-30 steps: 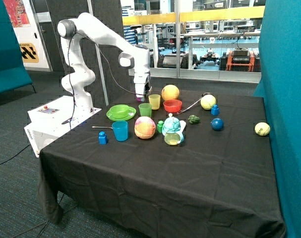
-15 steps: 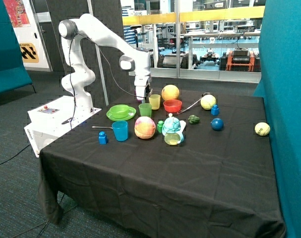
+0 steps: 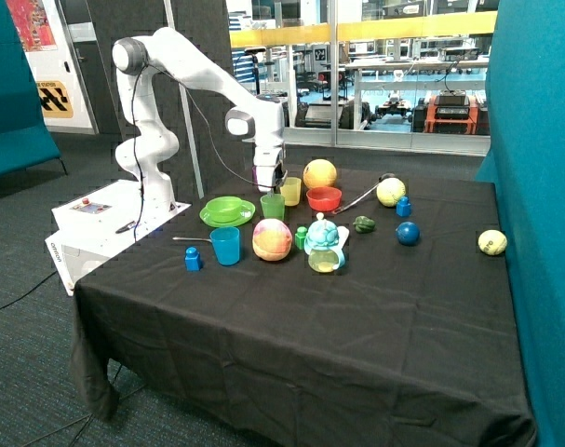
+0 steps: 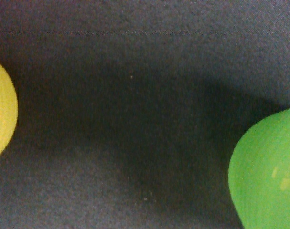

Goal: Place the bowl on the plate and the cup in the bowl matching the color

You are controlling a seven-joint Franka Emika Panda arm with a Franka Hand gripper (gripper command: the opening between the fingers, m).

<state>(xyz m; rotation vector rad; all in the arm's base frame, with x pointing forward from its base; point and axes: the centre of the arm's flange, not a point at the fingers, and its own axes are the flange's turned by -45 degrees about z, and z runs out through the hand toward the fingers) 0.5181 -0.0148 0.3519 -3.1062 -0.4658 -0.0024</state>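
The light-green bowl (image 3: 228,206) sits on the bright-green plate (image 3: 210,220) near the table's back edge on the robot's side. The light-green cup (image 3: 273,207) stands upright on the black cloth between the plate and the yellow cup (image 3: 290,191). My gripper (image 3: 269,184) hangs just above the green cup's rim, slightly behind it. In the wrist view only cloth shows between a yellow curved edge (image 4: 1,112) and a green curved edge (image 4: 269,176); I cannot tell if that green edge is the cup.
A red-orange bowl (image 3: 324,197) and an orange-yellow ball (image 3: 320,173) lie beyond the yellow cup. In front stand a blue cup (image 3: 226,246), a pink-yellow ball (image 3: 272,239), a teal teapot (image 3: 324,244) and a blue block (image 3: 193,258). Smaller balls lie toward the far side.
The gripper has come down and shifted slightly toward the green cup. The objects on the table have not moved.
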